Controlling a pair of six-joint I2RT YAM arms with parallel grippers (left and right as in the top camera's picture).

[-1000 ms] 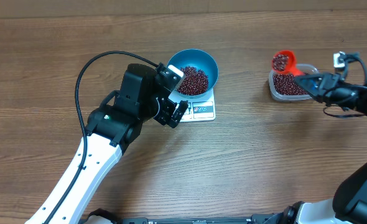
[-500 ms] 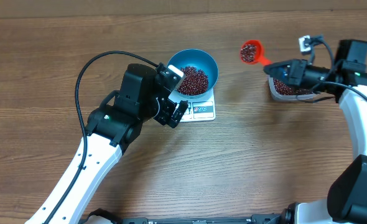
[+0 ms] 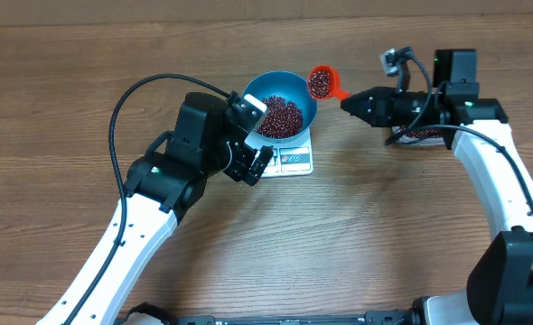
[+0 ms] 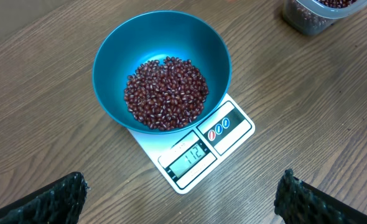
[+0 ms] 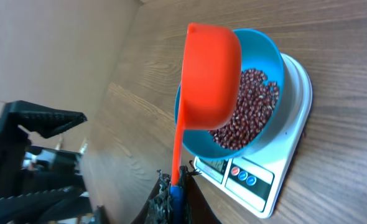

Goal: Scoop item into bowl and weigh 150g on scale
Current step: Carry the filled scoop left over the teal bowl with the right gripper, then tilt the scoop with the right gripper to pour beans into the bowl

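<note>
Swung loaded scoop (image 3: 321, 82) left from tub (image 4: 308, 18) to far-right rim of bowl (image 3: 285, 84). Right gripper (image 3: 348, 102) jaws clenched on scoop handle. Left gripper (image 3: 256, 165) jaws released, hovering by scale (image 3: 294, 161). Beans (image 3: 280, 116) heaped in bowl; display under target. Topping-up step; next, tip slowly, avoid overshoot.

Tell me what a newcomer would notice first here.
A bright-blue bowl of dark red beans sits on the white scale at the centre of the table. Just beside its rim, the right gripper holds an orange scoop, loaded with more beans.
</note>
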